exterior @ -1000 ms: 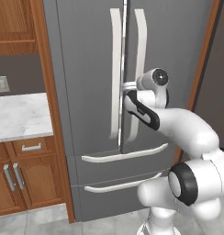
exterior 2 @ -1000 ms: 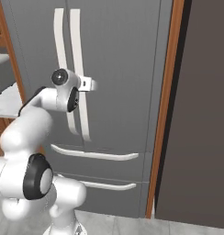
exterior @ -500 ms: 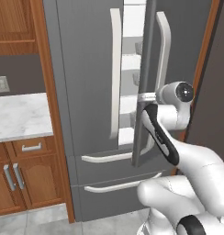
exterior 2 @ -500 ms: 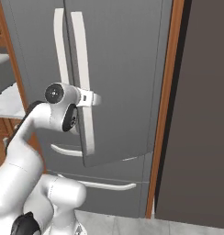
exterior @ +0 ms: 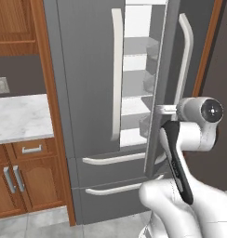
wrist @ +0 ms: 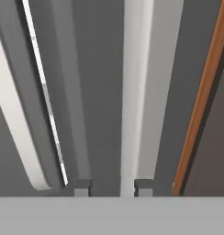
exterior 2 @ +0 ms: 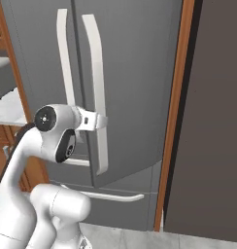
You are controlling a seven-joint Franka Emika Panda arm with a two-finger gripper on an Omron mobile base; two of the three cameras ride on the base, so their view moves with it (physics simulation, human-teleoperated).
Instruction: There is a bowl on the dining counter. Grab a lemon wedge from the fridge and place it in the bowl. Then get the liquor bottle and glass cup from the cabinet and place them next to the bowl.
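Observation:
The grey fridge (exterior: pixel 87 69) stands straight ahead with its right door (exterior: pixel 162 69) swung partly open. White shelves (exterior: pixel 134 97) show in the gap; the lemon wedge is hidden among them. My gripper (exterior 2: pixel 102 121) is open around the right door's long white handle (exterior 2: pixel 97 87), about halfway down it. In the hand view the handle (wrist: pixel 134 92) runs up from between my fingertips (wrist: pixel 143 187), and my gripper (wrist: pixel 113 188) sits astride it. In the left base view my gripper (exterior: pixel 165 109) is at the handle on the door's front. The bowl, dining counter, liquor bottle and glass cup are out of view.
The left door stays closed, with its handle (exterior: pixel 116 74) beside the gap. Two drawers (exterior: pixel 115 186) lie below. A marble counter (exterior: pixel 17 116) over wooden cabinets (exterior: pixel 22 181) sits left of the fridge. A brown wood post (exterior 2: pixel 174 121) and dark panel (exterior 2: pixel 217 121) bound the right.
The right fridge door has swung further open, drawn by my hand, which moved back and to the right. More of the shelves shows. My fingers are apart around the handle.

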